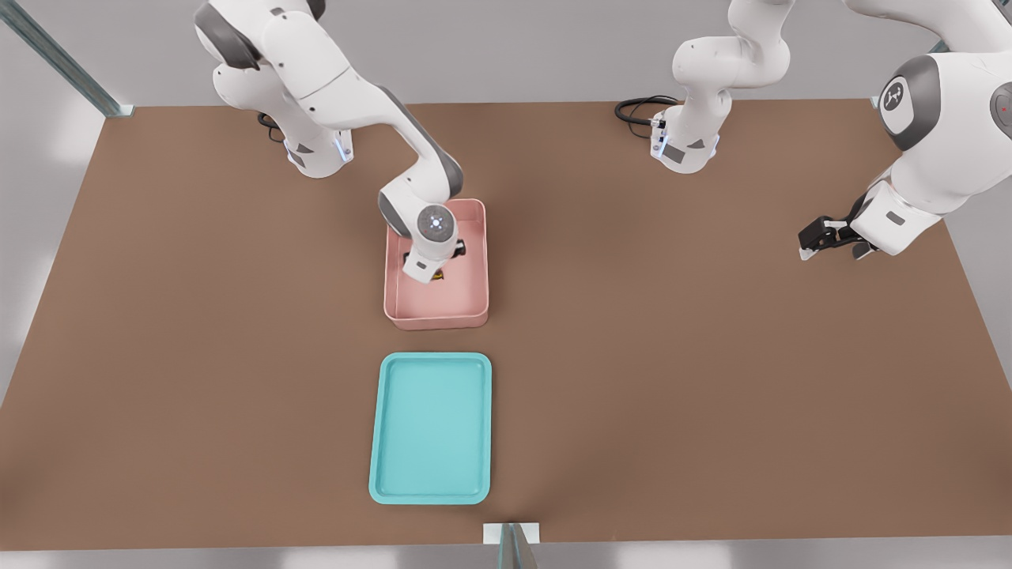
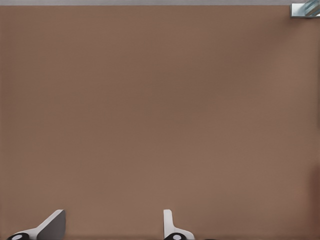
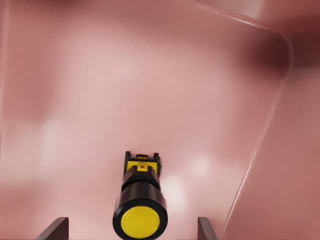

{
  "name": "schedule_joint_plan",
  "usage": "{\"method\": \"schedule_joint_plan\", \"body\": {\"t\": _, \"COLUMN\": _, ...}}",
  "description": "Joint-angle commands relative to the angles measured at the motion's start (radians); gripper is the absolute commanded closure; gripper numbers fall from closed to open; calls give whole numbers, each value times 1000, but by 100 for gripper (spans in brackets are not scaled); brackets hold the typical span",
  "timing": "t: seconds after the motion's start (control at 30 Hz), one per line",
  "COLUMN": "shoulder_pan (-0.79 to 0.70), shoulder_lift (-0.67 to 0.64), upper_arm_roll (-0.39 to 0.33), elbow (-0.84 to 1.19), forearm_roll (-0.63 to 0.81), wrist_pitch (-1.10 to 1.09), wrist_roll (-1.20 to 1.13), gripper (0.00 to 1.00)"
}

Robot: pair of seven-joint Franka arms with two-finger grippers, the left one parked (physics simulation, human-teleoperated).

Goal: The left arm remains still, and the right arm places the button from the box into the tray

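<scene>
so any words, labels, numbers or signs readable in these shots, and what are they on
No readable words or numbers anywhere.
White logo mark on the grey joint cap of the parked arm: a symbol, not letters.
Nothing printed on the button, pink box or tray.
The gripper sits low inside the box with fingers open either side of the button, unmarked.

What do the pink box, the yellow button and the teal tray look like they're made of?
The box looks like glossy moulded plastic: soft highlights, rounded corners. The button, lying in it between the open gripper fingers, seems hard plastic, with a smooth yellow cap on a black body. The tray looks like smooth plastic too, though less shiny.
</scene>
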Motion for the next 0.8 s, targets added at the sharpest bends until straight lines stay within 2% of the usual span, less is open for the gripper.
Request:
{"method": "schedule_joint_plan", "body": {"t": 0.0, "shoulder_pan": 0, "shoulder_lift": 5, "upper_arm_roll": 0, "elbow": -24, "forearm_roll": 0, "wrist_pitch": 122, "wrist_roll": 414, "gripper": 3}}
{"method": "schedule_joint_plan", "body": {"t": 0.13, "shoulder_pan": 0, "shoulder_lift": 34, "upper_arm_roll": 0, "elbow": -33, "forearm_roll": 0, "wrist_pitch": 199, "wrist_roll": 412, "gripper": 3}}
{"method": "schedule_joint_plan", "body": {"t": 0.47, "shoulder_pan": -9, "shoulder_lift": 45, "upper_arm_roll": 0, "elbow": -69, "forearm_roll": -1, "wrist_pitch": 231, "wrist_roll": 401, "gripper": 5}}
{"method": "schedule_joint_plan", "body": {"t": 0.5, "shoulder_pan": -9, "shoulder_lift": 45, "upper_arm_roll": 0, "elbow": -67, "forearm_roll": -1, "wrist_pitch": 231, "wrist_roll": 401, "gripper": 15}}
{"method": "schedule_joint_plan", "body": {"t": 0.6, "shoulder_pan": -9, "shoulder_lift": 43, "upper_arm_roll": 0, "elbow": -67, "forearm_roll": -1, "wrist_pitch": 228, "wrist_roll": 400, "gripper": 25}}
{"method": "schedule_joint_plan", "body": {"t": 0.73, "shoulder_pan": -9, "shoulder_lift": 42, "upper_arm_roll": 3, "elbow": -67, "forearm_roll": -1, "wrist_pitch": 182, "wrist_roll": 296, "gripper": 24}}
{"method": "schedule_joint_plan", "body": {"t": 0.77, "shoulder_pan": -9, "shoulder_lift": 42, "upper_arm_roll": 3, "elbow": -67, "forearm_roll": 0, "wrist_pitch": 179, "wrist_roll": 263, "gripper": 29}}
